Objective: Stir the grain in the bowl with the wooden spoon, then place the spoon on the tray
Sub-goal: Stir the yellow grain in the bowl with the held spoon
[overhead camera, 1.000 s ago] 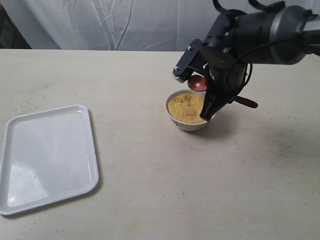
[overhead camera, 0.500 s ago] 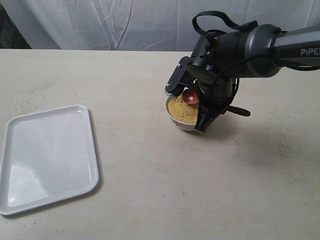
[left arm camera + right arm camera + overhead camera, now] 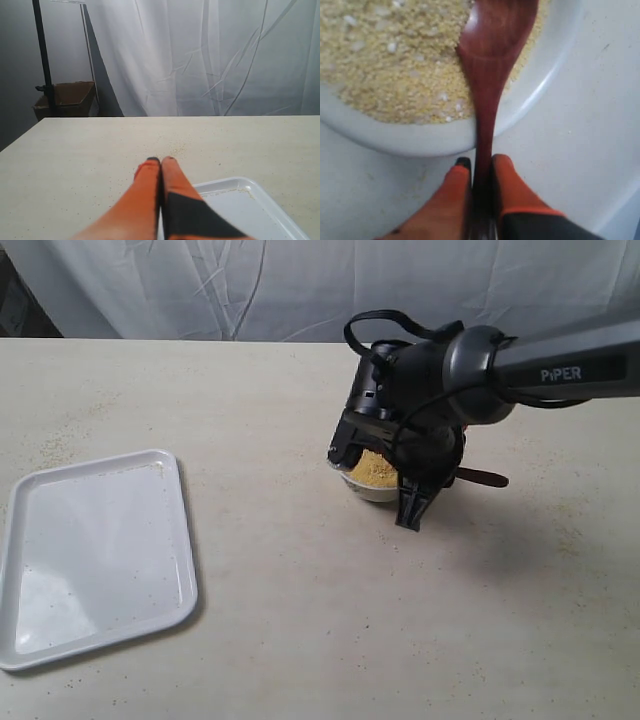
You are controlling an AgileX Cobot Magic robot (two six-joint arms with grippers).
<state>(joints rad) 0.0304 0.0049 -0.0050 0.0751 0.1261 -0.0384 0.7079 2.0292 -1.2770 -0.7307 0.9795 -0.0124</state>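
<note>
The white bowl (image 3: 372, 487) holds yellow grain (image 3: 375, 468) at the table's middle right, half hidden by my right arm. My right gripper (image 3: 481, 164) is shut on the wooden spoon (image 3: 492, 60), squeezing its slim handle between both orange fingers. The spoon's oval head lies in the grain (image 3: 385, 60), its neck crossing the bowl's rim (image 3: 540, 80). The handle's end (image 3: 487, 478) sticks out to the right of the arm. The white tray (image 3: 95, 552) lies at the front left. My left gripper (image 3: 161, 161) hangs shut and holds nothing, beside a corner of the tray (image 3: 250, 200).
Loose grains are scattered on the beige table (image 3: 300, 620). A white curtain (image 3: 250, 285) closes the back. A cardboard box (image 3: 65, 100) and a dark pole (image 3: 42, 55) stand beyond the table's far edge in the left wrist view.
My right arm has swung left and down over the bowl, lowering the spoon's head from above the far rim into the grain. The tray has not moved.
</note>
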